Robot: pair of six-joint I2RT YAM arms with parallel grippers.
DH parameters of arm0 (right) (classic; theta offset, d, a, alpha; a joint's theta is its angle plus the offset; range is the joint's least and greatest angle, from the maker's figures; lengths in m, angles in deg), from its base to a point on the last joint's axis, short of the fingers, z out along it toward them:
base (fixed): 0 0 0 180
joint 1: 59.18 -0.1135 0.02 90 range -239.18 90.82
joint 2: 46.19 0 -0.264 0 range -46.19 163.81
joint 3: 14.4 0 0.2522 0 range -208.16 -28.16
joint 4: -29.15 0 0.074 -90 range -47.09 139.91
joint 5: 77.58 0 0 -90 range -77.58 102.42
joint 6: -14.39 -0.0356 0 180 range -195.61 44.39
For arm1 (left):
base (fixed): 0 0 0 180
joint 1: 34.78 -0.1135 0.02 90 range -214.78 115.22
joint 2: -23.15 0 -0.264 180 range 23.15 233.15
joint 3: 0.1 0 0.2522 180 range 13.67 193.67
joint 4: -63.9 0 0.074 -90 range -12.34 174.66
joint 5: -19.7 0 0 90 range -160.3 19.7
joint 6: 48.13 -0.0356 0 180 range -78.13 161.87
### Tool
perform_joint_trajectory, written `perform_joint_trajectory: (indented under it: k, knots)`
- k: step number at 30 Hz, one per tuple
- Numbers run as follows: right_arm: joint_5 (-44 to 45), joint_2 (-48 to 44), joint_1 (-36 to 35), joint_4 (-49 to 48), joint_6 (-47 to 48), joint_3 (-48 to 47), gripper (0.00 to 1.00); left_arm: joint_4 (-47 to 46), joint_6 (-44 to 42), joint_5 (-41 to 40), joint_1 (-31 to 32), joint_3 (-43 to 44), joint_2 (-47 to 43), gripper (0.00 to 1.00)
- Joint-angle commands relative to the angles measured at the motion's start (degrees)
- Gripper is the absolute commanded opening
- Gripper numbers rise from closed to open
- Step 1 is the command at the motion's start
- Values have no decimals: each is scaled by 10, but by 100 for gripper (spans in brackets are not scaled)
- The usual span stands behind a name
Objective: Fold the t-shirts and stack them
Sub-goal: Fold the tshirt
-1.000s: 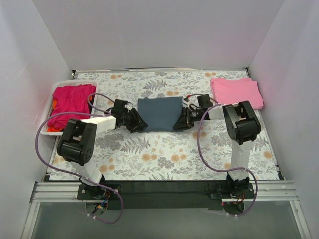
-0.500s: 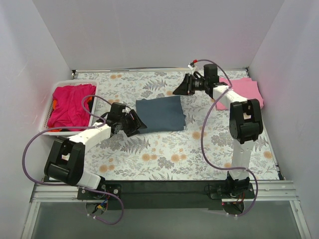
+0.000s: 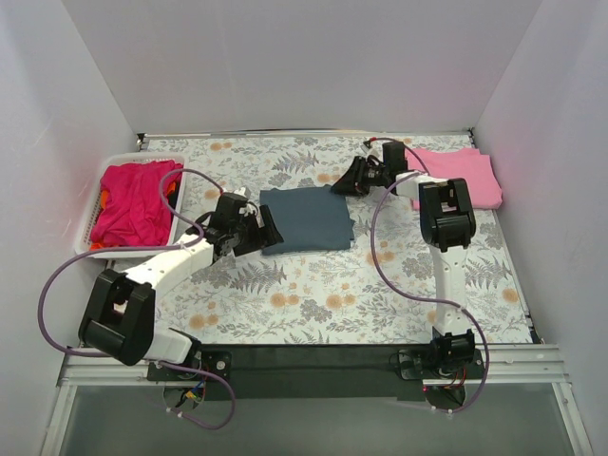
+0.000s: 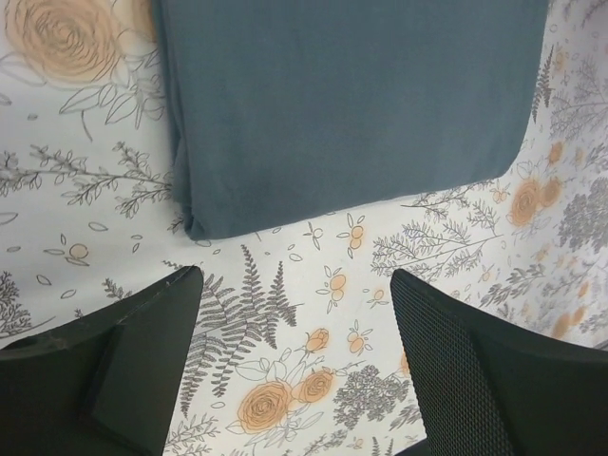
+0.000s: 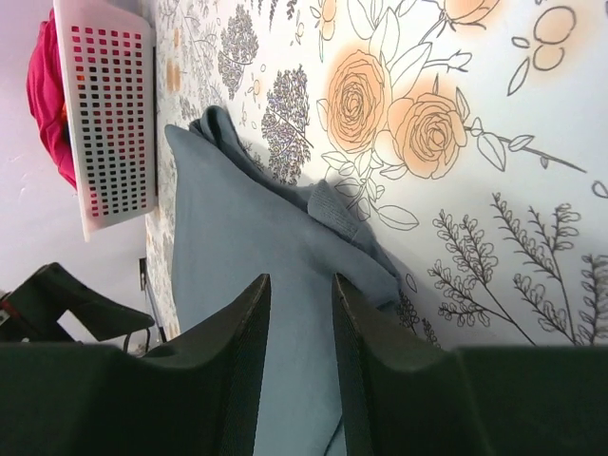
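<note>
A folded dark slate blue-grey t-shirt (image 3: 306,218) lies mid-table; it fills the top of the left wrist view (image 4: 351,104). My left gripper (image 3: 262,231) is wide open and empty just off its left edge, with bare tablecloth between the fingers (image 4: 294,285). My right gripper (image 3: 348,178) hovers at the shirt's far right corner, jaws a narrow gap apart with nothing between them (image 5: 299,285); the cloth (image 5: 237,237) is rumpled at that corner. A folded light pink t-shirt (image 3: 454,176) lies at the far right. A magenta t-shirt (image 3: 133,198) fills the basket, with orange-red cloth (image 3: 99,249) peeking under it.
The white slotted basket (image 3: 99,185) stands at the left edge and shows in the right wrist view (image 5: 114,114). White walls close in the table on three sides. Purple cables loop beside both arms.
My right gripper left the shirt's right edge, swung to the far side, and now sits at the shirt's far right corner. My left gripper drew slightly back from the left edge.
</note>
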Motion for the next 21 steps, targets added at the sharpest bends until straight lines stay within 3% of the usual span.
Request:
perform_joint_trajectory:
  k: [1, 8, 11, 12, 15, 21]
  knots:
    - [17, -31, 9, -6, 11, 17, 34, 1, -58, -45, 32, 39, -20, 75]
    - [62, -186, 54, 13, 37, 109, 36, 1, -168, -111, 116, 129, 45, 75]
    - [122, -268, 72, 92, 87, 168, 45, 1, -226, -140, 156, 185, 94, 76]
    - [139, -288, 76, 113, 103, 180, 55, 0, -250, -151, 175, 198, 110, 75]
    - [185, -360, 94, 182, 142, 228, 69, -3, -283, -167, 210, 259, 167, 75]
    - [239, -480, 151, 270, 169, 310, 80, 0, -377, -227, 286, 355, 284, 75]
